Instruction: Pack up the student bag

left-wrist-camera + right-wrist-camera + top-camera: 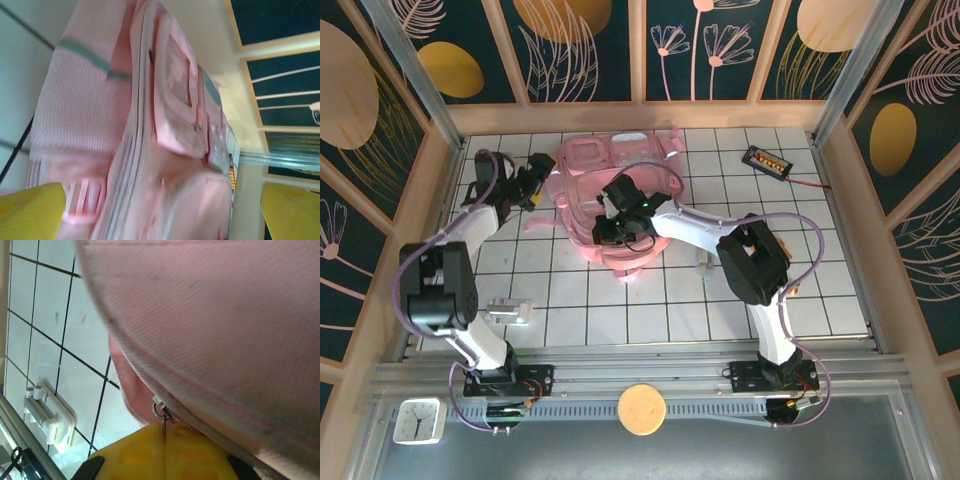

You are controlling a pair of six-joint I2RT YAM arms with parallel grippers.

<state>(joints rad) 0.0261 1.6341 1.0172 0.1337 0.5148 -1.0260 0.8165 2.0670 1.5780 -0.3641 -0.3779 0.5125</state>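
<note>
Right arm bent leftward over student bag [582, 165] lying mid-table toward back, right gripper [164, 432] pressed together pinching zipper pull [160, 411]; left arm extended forward, left gripper [534, 186] spread wide beside bag's left edge.

Bright even light, blurred wrist views

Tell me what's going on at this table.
Two robot arms are working on the pink student bag lying on the tiled table. The right hand is shut on a zipper pull at the bag's near end. The left hand is open beside the bag's left side.
</note>
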